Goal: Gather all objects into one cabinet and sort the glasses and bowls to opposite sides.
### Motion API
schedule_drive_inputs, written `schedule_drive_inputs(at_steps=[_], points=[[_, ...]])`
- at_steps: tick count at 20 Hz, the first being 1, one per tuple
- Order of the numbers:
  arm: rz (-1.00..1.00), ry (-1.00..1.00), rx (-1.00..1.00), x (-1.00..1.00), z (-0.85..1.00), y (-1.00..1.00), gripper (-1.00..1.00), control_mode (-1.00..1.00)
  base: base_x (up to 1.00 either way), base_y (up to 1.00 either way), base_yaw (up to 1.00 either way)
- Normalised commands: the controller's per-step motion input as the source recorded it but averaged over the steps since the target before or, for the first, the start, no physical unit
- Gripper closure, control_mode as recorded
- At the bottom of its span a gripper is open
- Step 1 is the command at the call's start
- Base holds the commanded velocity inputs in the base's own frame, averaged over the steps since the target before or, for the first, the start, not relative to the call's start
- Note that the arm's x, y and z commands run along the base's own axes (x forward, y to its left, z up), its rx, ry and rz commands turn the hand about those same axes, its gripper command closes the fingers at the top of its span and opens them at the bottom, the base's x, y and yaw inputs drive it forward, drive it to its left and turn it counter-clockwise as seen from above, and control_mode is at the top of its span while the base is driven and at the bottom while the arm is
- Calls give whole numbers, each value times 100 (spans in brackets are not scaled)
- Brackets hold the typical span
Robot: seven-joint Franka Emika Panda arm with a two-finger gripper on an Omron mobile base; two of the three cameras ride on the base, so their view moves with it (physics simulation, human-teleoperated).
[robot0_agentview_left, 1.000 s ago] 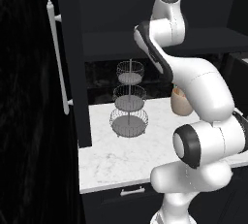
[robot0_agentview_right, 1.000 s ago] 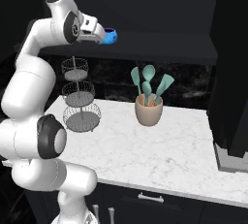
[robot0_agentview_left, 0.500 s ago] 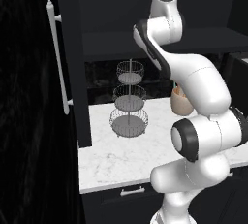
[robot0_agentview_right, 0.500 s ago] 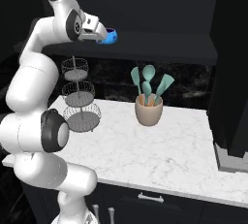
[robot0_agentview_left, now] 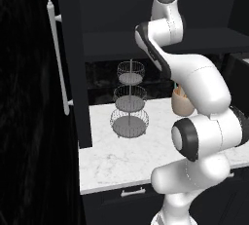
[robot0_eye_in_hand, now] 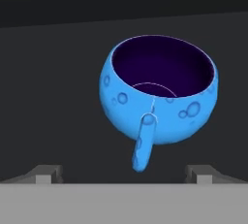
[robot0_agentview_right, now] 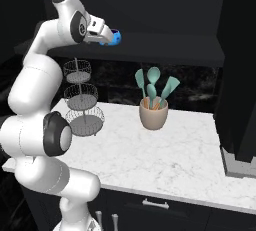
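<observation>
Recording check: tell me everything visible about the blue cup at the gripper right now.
The blue cup is round and bright blue, with darker bubble-like spots, a dark purple inside and one small handle pointing toward the camera. It sits upright, slightly tilted, empty. The gripper fingertips stand wide on either side, not touching it. In the right base view it shows at the cabinet shelf edge.

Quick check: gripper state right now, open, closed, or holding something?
Gripper: open; the round bright-blue cup with a dark inside sits ahead of its fingertips, not clamped.

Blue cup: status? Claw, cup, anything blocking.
Claw open, fingertips spread either side of the handle. Blue cup upright, just ahead of the claw, high by the dark cabinet shelf. Contact with the shelf unclear. Nothing blocking.
</observation>
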Motion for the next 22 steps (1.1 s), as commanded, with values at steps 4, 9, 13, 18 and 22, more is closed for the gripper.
schedule_drive_inputs(at_steps=[4,9,13,18,22], points=[[0,0,0,0,0,0,-100,-100,0,0,0],[-1,0,1,7,0,0,-100,-100,0,0,0],[-9,0,0,24,0,0,-100,-100,0,0,0],[-11,0,0,29,0,0,-100,-100,0,0,0],[-7,1,0,16,0,0,-100,-100,0,0,0]])
